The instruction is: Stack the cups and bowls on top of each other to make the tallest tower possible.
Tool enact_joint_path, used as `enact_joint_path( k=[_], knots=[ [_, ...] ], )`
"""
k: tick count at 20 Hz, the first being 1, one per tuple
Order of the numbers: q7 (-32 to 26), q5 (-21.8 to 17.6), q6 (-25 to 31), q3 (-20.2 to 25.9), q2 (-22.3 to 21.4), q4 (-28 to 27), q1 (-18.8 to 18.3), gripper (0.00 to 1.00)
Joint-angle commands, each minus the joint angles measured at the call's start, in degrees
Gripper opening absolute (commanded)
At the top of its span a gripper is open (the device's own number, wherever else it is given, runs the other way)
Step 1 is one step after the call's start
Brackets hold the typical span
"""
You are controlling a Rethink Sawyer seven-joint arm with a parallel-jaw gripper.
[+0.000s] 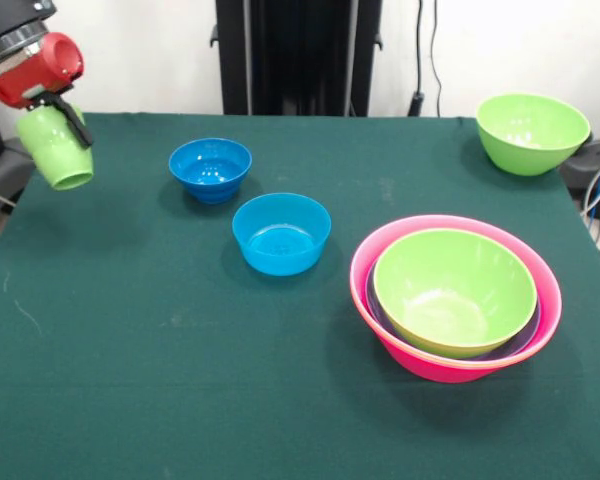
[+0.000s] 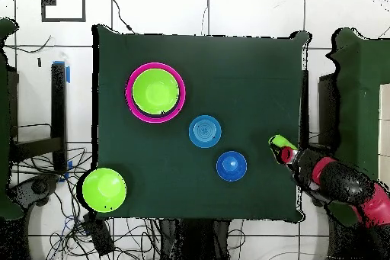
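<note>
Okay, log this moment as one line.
tool: holding light-green plastic cup, table's edge | nested pink-bowl pile: untouched | two blue bowls: loose

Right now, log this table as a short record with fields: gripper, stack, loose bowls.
gripper: shut on the light-green cup, held tilted in the air over the table's edge
stack: green bowl nested in a purple bowl, inside the big pink bowl
loose bowls: two small blue bowls mid-table, one green bowl at a corner
orange tumbler: not in view

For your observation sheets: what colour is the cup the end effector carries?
Light green cup, clearest in the front view.
</note>
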Motion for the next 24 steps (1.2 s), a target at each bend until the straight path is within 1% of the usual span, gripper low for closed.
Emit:
enact_joint_path(
  k=[1,2,5,6,9,10,13,14,15,16,21,23,24],
  knots=[
    [17.9,0.3,-10.6,-7.6,-9.0,7.5,9.7,0.0],
    [19.9,0.2,-11.6,-8.3,-10.7,8.0,11.3,0.0],
    [22.7,1.2,-12.5,-9.9,-13.4,8.7,14.6,0.0],
    [24.2,1.5,-12.9,-10.7,-15.1,9.1,16.3,0.0],
    [26.1,2.4,-13.3,-11.9,-17.5,9.5,18.6,0.0],
    [28.4,3.0,-13.2,-13.1,-19.8,9.9,21.0,0.0],
    [31.5,4.4,-13.5,-14.9,-22.8,10.8,24.5,0.0],
    [33.5,4.8,-13.8,-15.9,-24.2,11.2,26.4,0.0],
    [34.5,5.2,-14.1,-16.5,-24.8,11.3,27.5,0.0],
    [36.6,5.7,-14.4,-17.6,-26.1,11.6,29.7,0.0],
    [42.9,8.8,-14.6,-21.4,-29.4,12.2,36.8,0.0],
    [45.7,9.8,-14.9,-23.5,-30.1,11.7,40.4,0.0],
    [47.8,10.7,-14.9,-24.6,-30.2,11.3,42.8,0.0]
  ],
)
